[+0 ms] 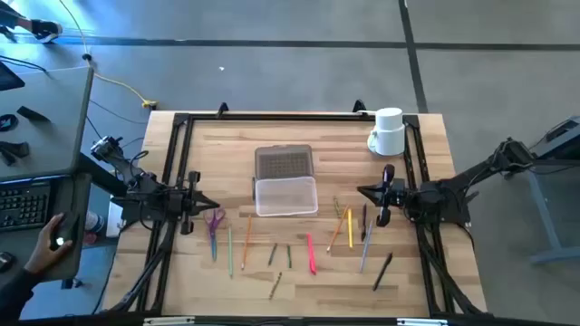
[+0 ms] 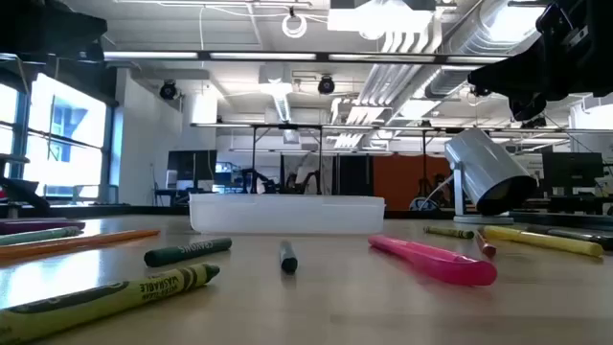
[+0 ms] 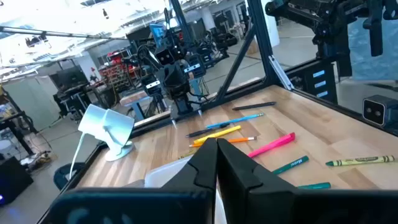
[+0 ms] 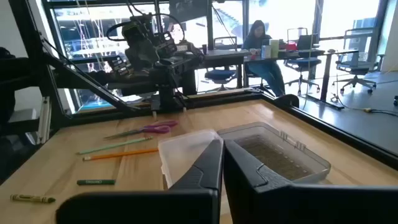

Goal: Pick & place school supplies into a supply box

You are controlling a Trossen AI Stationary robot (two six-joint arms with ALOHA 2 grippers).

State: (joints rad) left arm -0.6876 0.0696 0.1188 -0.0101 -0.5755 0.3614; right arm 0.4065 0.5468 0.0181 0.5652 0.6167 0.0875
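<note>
The supply box (image 1: 285, 195) lies open mid-table, its clear tray toward the near side and its grey dotted lid (image 1: 284, 163) flat on the wood toward the far side. Pencils, pens and crayons lie scattered along the near half: a pink pen (image 1: 311, 254), a yellow pencil (image 1: 350, 226), an orange pencil (image 1: 246, 243), green crayons (image 2: 187, 251), a black pen (image 1: 382, 271). Purple-handled scissors (image 1: 214, 225) lie near the left arm. My left gripper (image 1: 210, 203) hovers shut at the table's left, my right gripper (image 1: 364, 192) shut at its right. Neither touches anything.
A white lamp stands at the far right corner. A black frame (image 1: 272, 117) runs around the table. A person's hand (image 1: 50, 240) holds a device beyond the left edge. Bare wood lies between the box and each arm.
</note>
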